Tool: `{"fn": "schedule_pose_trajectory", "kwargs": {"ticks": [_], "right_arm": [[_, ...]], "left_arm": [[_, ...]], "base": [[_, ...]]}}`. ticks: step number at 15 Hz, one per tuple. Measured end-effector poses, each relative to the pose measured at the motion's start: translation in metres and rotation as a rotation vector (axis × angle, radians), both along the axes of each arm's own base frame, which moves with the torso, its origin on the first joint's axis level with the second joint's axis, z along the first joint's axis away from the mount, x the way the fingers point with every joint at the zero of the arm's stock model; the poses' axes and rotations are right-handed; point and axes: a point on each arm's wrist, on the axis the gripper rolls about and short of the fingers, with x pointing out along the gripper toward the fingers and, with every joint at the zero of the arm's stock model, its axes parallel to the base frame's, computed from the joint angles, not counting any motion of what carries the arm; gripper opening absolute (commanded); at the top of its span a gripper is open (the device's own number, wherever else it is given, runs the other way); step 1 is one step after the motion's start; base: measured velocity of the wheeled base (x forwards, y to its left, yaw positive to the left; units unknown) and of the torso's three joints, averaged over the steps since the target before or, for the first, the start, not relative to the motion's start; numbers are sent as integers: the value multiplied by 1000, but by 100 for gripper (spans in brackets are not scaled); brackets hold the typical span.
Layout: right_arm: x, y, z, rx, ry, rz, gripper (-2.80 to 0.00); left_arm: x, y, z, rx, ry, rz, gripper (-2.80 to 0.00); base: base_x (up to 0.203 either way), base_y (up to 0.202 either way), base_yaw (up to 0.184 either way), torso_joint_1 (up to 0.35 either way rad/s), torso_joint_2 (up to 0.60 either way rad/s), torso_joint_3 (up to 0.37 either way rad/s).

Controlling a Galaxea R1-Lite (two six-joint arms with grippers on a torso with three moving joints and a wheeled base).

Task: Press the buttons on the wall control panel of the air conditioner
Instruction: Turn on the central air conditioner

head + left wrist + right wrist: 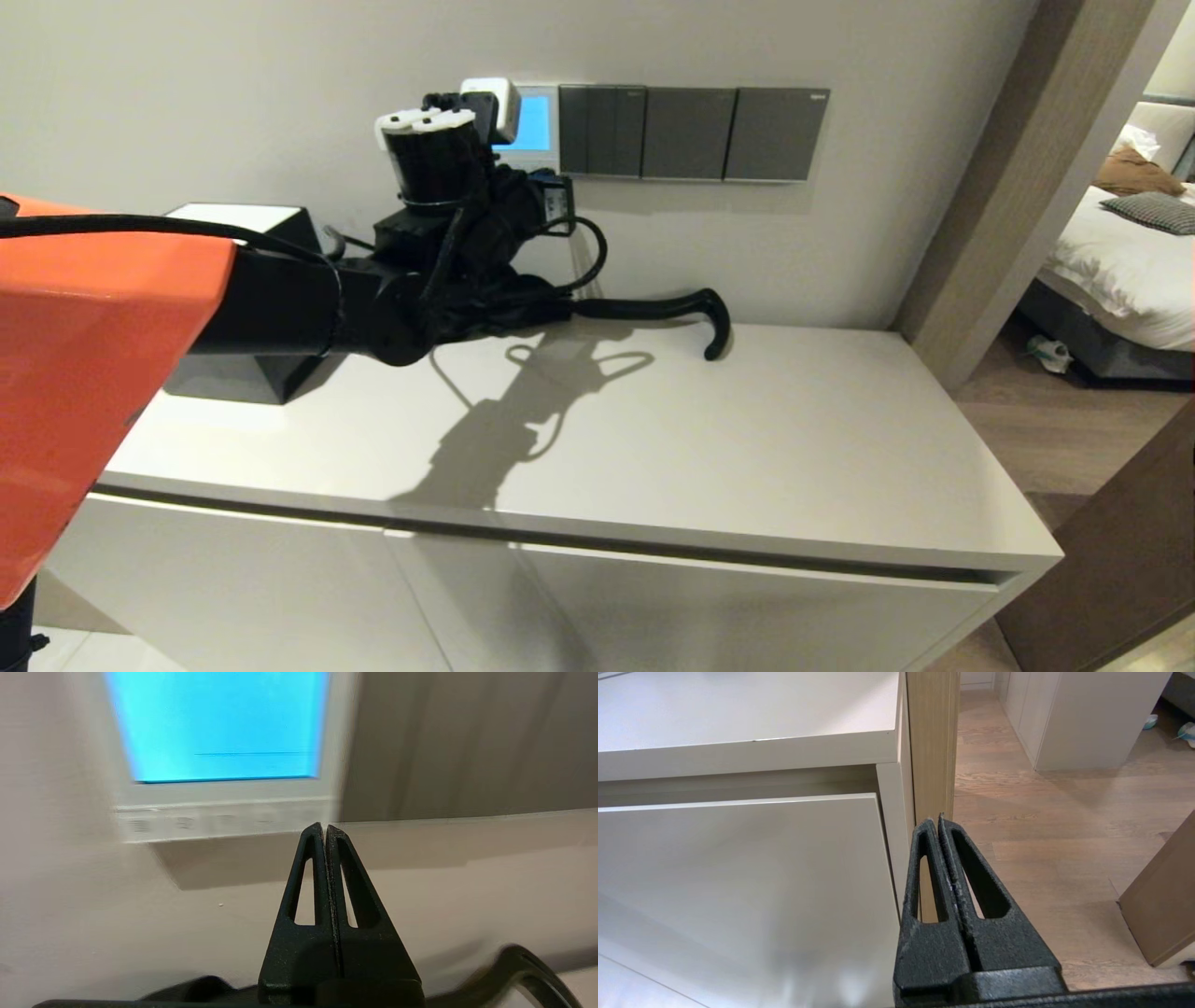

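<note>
The air conditioner's wall control panel (pixel 536 123) is a small white-framed square with a light-blue screen, partly hidden behind my left wrist. In the left wrist view the panel (pixel 224 791) fills the upper part, with the row of pale buttons (pixel 187 822) along its lower edge. My left gripper (pixel 324 826) is shut and empty. Its tips are at the right end of the button strip, by the panel's lower right corner; I cannot tell if they touch. In the head view the left gripper (pixel 558 191) is raised against the wall. My right gripper (pixel 937 820) is shut and empty, low beside the cabinet's right end.
Three dark grey switch plates (pixel 686 133) adjoin the panel on its right. A black hooked handle (pixel 691 313) juts out to the right from my left arm, above the white cabinet top (pixel 747 448). A black and white box (pixel 252 308) stands at the left. A doorway with a bed (pixel 1120 261) opens at the right.
</note>
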Motion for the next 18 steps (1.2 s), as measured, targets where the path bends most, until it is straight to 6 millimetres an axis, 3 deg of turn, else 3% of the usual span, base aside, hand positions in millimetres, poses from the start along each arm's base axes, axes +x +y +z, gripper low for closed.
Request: {"fn": "schedule_pose_trajectory", "kwargs": {"ticks": [18], "right_arm": [[0,0,0,0,0,1,-280]], "left_arm": [[10,4,0,-6,-7,20,-280]], "base": [[0,0,0,0,0,0]]}}
